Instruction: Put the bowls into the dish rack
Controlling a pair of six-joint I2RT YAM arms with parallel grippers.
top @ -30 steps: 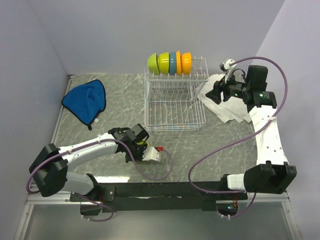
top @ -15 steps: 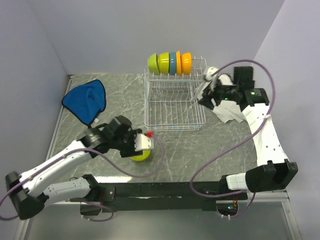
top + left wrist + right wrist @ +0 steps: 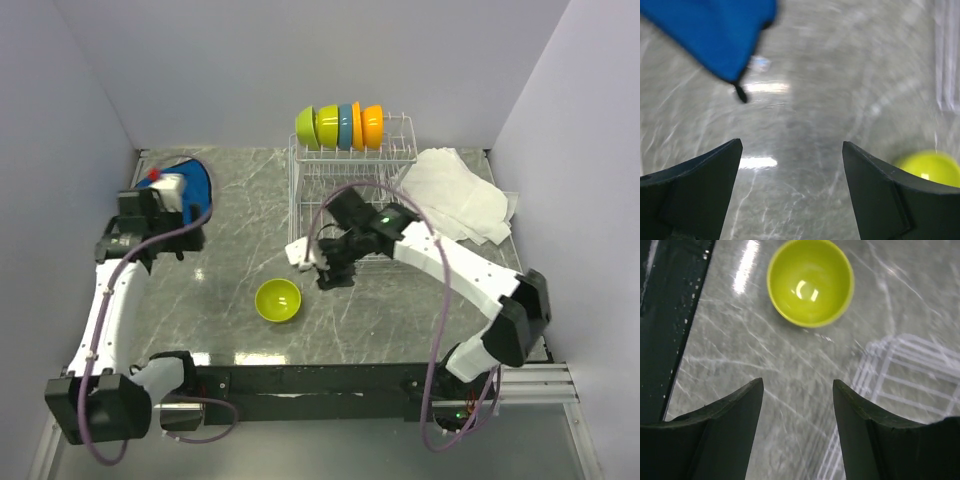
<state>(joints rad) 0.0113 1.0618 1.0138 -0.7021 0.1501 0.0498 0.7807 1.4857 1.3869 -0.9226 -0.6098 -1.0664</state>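
right hand (image 3: 797, 385) spread and empty, lime bowl (image 3: 810, 282) upright just ahead of it, looks lined up for a rim grab. left hand (image 3: 791, 147) spread too, empty.

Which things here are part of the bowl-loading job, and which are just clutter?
Job:
- loose lime green bowl on the table
- five bowls already racked
- dish rack

Lying about:
- blue cloth
- white towel

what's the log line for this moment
rack: five bowls | green bowl: on table | left end effector: open | right end effector: open, near bowl
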